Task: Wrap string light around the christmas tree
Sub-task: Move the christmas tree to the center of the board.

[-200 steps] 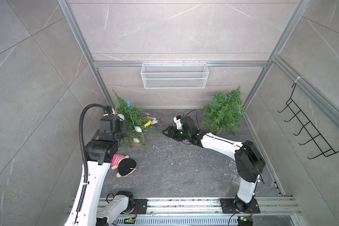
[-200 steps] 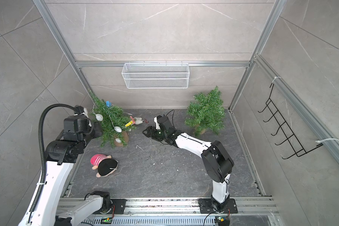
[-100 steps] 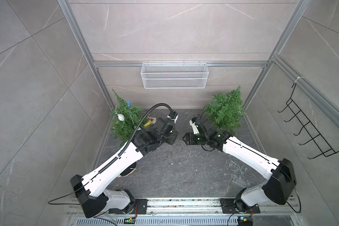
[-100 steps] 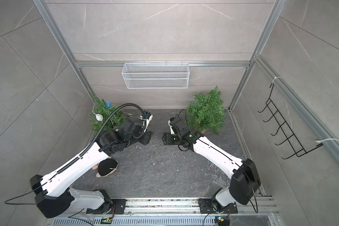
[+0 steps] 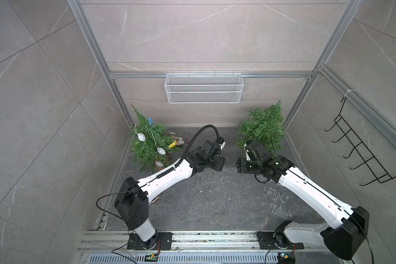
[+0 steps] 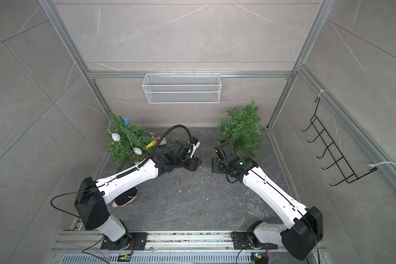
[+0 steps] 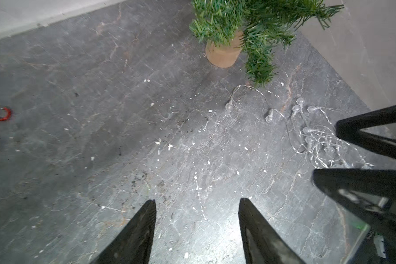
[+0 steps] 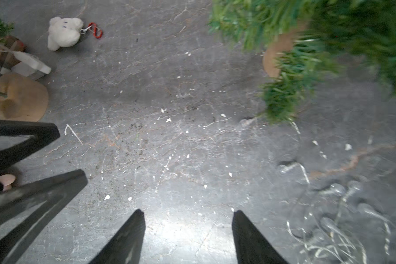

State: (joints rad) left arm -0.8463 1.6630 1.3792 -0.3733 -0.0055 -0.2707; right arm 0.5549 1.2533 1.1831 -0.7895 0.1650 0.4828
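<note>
The left tool (image 7: 197, 201) is hanging spread apart over the bench (image 5: 206, 201) with nothing between its fingers. The right tool (image 8: 188, 211) is doing the same, and the two are pointing at each other, near but apart.

The string light (image 7: 318, 141) is lying in a loose tangle on the bench, none of it on the bare christmas tree (image 5: 261, 128). One strand is trailing out to just below the tree's lowest branch. In both top views the heap (image 6: 252, 198) is sitting just beside the right forearm, towards the robot's side of the tree.

I'm guessing the pick-up is coming next, and that is where I'm seeing the trouble. The wire is looking thin, clear and knotted on itself, so a pinch may be slipping off it or dragging the whole clump along. The tree is standing on a small wooden base (image 7: 224, 54), and a snagged loop may be pulling it over. The decorated tree (image 5: 149, 144) on the far left is offering a wrong target too.
</note>
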